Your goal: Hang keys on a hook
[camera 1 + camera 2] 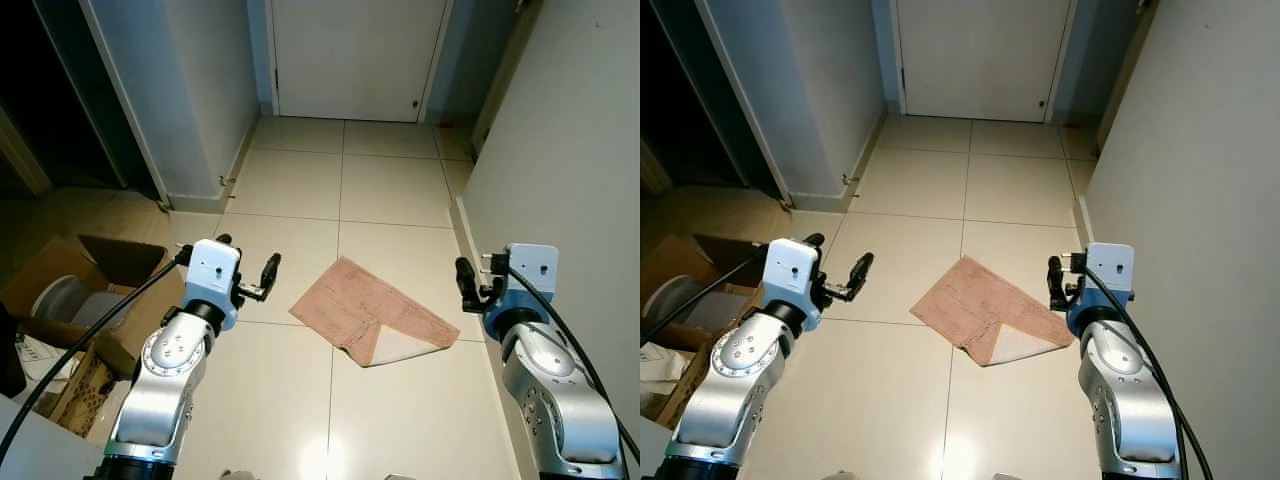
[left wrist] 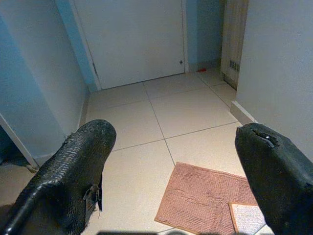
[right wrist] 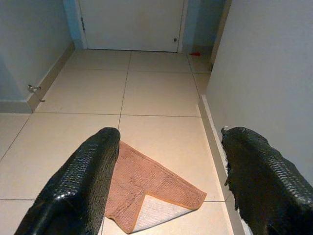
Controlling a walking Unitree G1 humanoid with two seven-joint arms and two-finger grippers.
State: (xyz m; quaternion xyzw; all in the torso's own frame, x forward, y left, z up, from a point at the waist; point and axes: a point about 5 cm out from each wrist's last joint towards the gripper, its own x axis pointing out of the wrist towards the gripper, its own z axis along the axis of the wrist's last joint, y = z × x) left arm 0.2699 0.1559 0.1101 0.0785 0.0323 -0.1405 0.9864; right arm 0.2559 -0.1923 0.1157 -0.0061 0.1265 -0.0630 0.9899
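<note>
The floor (image 1: 300, 400) is glossy cream tile with thin dark grout lines, forming a narrow hallway that runs toward the top of the frame. One closed white door (image 1: 355, 55) occupies the top centre; a pale blue-grey wall (image 1: 190, 90) bounds the upper left, and a plain white wall (image 1: 580, 150) with a low baseboard fills the right edge. A dark doorway opening (image 1: 50, 90) sits at the far upper left. One pink floor mat (image 1: 365, 310) lies at the centre of the frame, rotated off the tile grid, with one corner folded over to expose its pale underside (image 1: 410, 345). One open cardboard box (image 1: 85, 300) with a white rounded object inside occupies the lower left. One small metal doorstop (image 3: 33, 89) stands at the foot of the left wall. Two grippers are in view. The left gripper (image 1: 250, 275) is raised at centre left, above the floor and clear of the mat; its fingers (image 2: 73, 171) are spread apart and hold nothing. The right gripper (image 1: 475, 280) is raised at centre right, close to the white wall; its fingers (image 3: 83, 181) are likewise spread and hold nothing. The location of the keys and the hook cannot be determined.
</note>
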